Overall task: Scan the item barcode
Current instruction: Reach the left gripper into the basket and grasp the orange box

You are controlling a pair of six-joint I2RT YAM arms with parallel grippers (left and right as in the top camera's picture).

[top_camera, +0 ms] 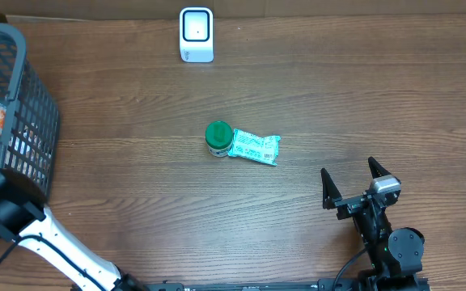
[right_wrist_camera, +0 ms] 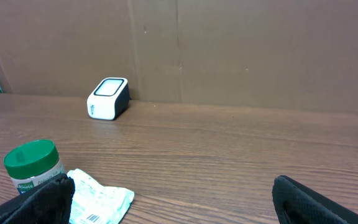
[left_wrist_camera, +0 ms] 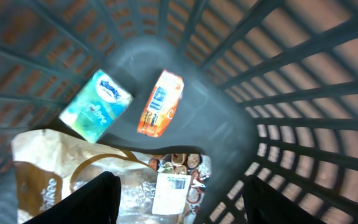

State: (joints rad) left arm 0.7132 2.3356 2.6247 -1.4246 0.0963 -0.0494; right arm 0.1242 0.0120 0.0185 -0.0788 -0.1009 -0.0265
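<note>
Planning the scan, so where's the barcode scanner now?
Overhead, the scanner stands at the far edge of the table, left of centre, beyond the green-lidded jar and teal packet.

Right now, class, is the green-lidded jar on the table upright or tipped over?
Upright: in the right wrist view the jar stands on its base with its green lid on top.

Open brown wood tabletop (top_camera: 362,97) at 1–3 o'clock. Obstacles: green-lidded plastic jar (top_camera: 218,138), touching teal foil packet (top_camera: 255,149), centre; grey plastic lattice basket (top_camera: 35,89), 9 o'clock.
</note>
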